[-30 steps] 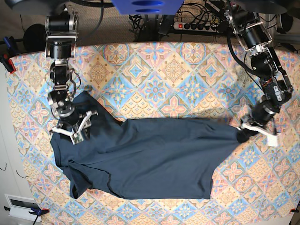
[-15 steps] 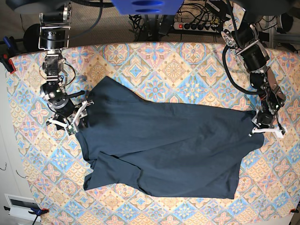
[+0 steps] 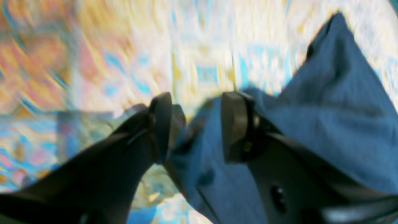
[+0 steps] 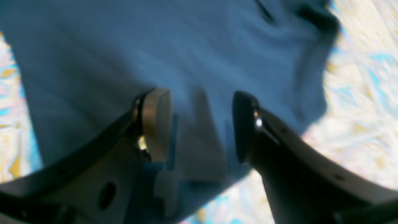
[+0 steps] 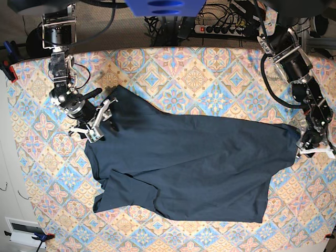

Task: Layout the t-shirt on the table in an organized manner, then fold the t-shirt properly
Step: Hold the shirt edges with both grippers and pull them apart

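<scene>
Base view: the t-shirt (image 5: 184, 168) is lying spread across the middle of the desk (image 5: 199, 79), dark navy, mostly flat, its lower left part bunching into a fold near the front edge. Patterned cloth is showing bare all along the far side and in the near corners, so open room is sitting above and below the shirt. The left pincer (image 5: 313, 151) is sitting at the shirt's edge close to the desk's side on that view's right; in the left wrist view its fingers (image 3: 234, 124) are standing apart with navy fabric lying between them, not pinched, so it is released. The right pincer (image 5: 97, 127) is hovering over the shirt's upper corner on the other side, and the right wrist view is showing its jaws spread wide above the cloth, nothing clamped. Both wrist views are blurring. Beyond the far edge a power strip (image 5: 223, 29) and cables are lying on the floor.
</scene>
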Tool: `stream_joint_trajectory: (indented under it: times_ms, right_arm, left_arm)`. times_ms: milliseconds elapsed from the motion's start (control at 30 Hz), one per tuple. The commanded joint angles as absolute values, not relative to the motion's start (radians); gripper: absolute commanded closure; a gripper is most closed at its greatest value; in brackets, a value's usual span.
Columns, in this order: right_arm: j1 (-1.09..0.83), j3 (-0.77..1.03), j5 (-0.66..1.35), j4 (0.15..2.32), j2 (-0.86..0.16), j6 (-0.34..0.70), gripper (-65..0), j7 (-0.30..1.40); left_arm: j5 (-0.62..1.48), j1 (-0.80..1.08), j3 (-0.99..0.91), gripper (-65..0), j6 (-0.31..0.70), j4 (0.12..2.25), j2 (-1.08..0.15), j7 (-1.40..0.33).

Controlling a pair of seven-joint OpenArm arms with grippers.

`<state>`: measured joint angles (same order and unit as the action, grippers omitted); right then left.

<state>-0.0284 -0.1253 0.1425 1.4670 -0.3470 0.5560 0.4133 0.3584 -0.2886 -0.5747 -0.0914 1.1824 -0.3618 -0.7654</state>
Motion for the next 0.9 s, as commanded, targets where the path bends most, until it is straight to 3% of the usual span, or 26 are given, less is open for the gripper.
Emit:
stream_joint_trajectory:
  times_ms: [0,200,433,733,867]
  right_arm:
    - [-0.019,-0.130,0.151,1.478,-0.360,0.555,-29.8,0.403]
    - [-0.012,-0.160,0.151,1.457,-0.360,0.556,-29.8,0.455]
    - [0.013,-0.154,0.151,1.405,-0.360,0.556,-29.6,0.464]
    - [0.013,-0.160,0.151,1.408,-0.360,0.556,-29.6,0.461]
    - [0.015,-0.160,0.151,1.409,-0.360,0.556,-29.6,0.461]
  left_arm:
    - [0.364,-0.306,-0.576,-26.0,-0.090,1.201,-0.397,-0.751]
    - [0.366,-0.200,-0.570,-26.0,-0.081,1.247,-0.409,-0.754]
    - [0.366,-0.028,-0.294,-26.2,-0.079,1.296,-0.493,-0.743]
    - [0.366,-0.018,-0.259,-26.7,-0.079,1.297,-0.558,-0.742]
    - [0.364,-0.033,-0.257,-37.5,-0.079,1.297,-0.552,-0.742]
